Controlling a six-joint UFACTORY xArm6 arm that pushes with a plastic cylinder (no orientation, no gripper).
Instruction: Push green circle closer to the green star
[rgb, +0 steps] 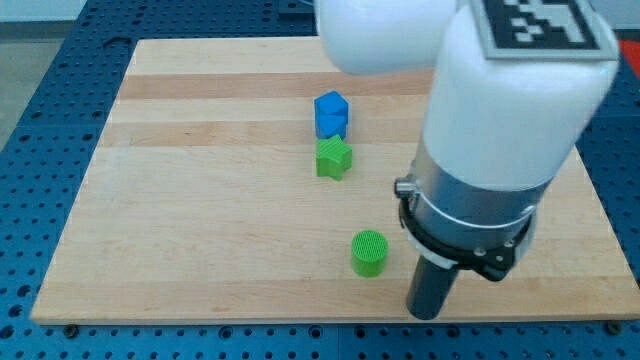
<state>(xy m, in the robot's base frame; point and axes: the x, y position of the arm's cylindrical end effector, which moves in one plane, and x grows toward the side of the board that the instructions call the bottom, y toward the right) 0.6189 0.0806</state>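
The green circle (369, 252) is a short ribbed cylinder standing on the wooden board (200, 200) near the view's bottom, right of centre. The green star (334, 158) lies above it toward the view's top, touching a blue cube (331, 113) just above it. My tip (426, 313) rests on the board to the right of and slightly below the green circle, a small gap apart from it. The arm's large white body (500, 130) hangs over the board's right side and hides part of it.
The board's bottom edge (300, 321) runs just below my tip and the green circle. A blue perforated table (40, 120) surrounds the board.
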